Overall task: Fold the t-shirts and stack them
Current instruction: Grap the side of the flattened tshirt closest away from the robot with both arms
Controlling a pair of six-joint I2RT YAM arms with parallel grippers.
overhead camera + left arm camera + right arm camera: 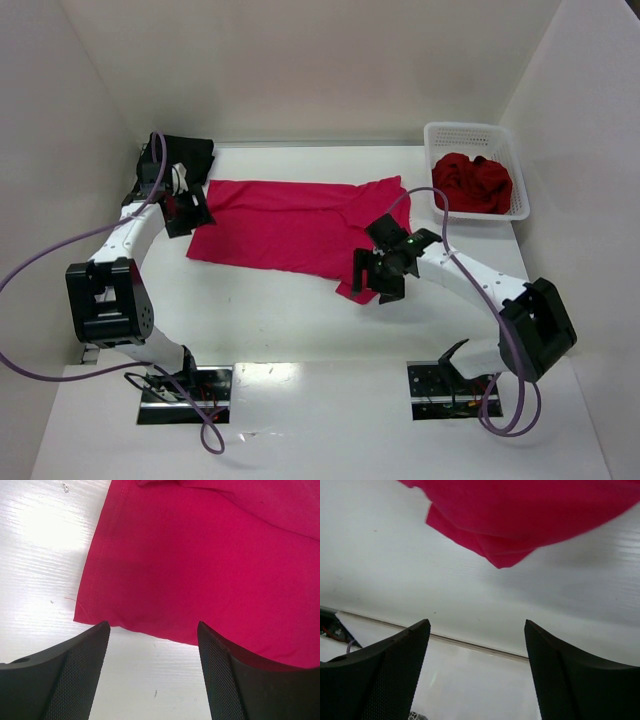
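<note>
The left gripper [152, 630] stood with its fingers wide apart and nothing between them, poised over the left hem of the crimson-pink t-shirt [290, 225] near the left edge of the tabletop [300, 330]. Contact with the cloth could not be told. The right gripper [476, 627] was likewise spread and empty, over bare tabletop just beside the shirt's near right end (a doubled flap pointed toward it).

The shirt was plain, without print, a bright crimson-pink. It lay mostly flat across the middle of the tabletop, long axis left to right. The left hem ran straight with a visible stitch line. The right end was rumpled and folded over on itself, one flap trailing toward the near edge.

A black t-shirt [190, 155] sat bunched at the far left corner, behind the left wrist. The darker red t-shirts [472, 182] lay crumpled in a heap inside the white lattice basket [470, 130] at the far right corner; their count could not be told.
</note>
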